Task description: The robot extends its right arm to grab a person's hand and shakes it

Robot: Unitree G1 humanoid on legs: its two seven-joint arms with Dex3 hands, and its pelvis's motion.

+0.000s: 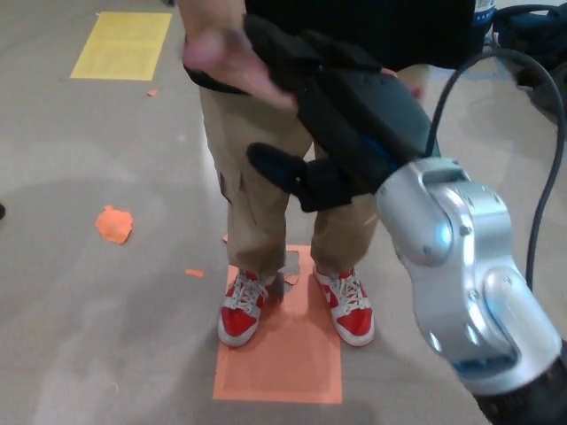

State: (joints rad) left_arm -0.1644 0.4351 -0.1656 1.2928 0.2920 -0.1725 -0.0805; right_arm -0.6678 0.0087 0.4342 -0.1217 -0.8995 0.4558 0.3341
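A person in a black top and tan trousers [257,204] stands right before me, holding out a hand [221,60] at the upper left of the head view. My right hand [341,119] lies over that hand's fingers and hides them. Its black fingers [276,46] reach along the person's palm, and its thumb [276,168] curls underneath. The hand is open against the person's hand. My silver right forearm [461,274] fills the lower right. My left hand does not show.
The person's red and white shoes [244,310] stand on an orange floor mat [279,363]. A yellow mat [124,42] lies at the far left, and an orange scrap [113,223] lies on the grey floor. A black cable [542,168] loops by my arm. Dark bags [532,35] sit at the top right.
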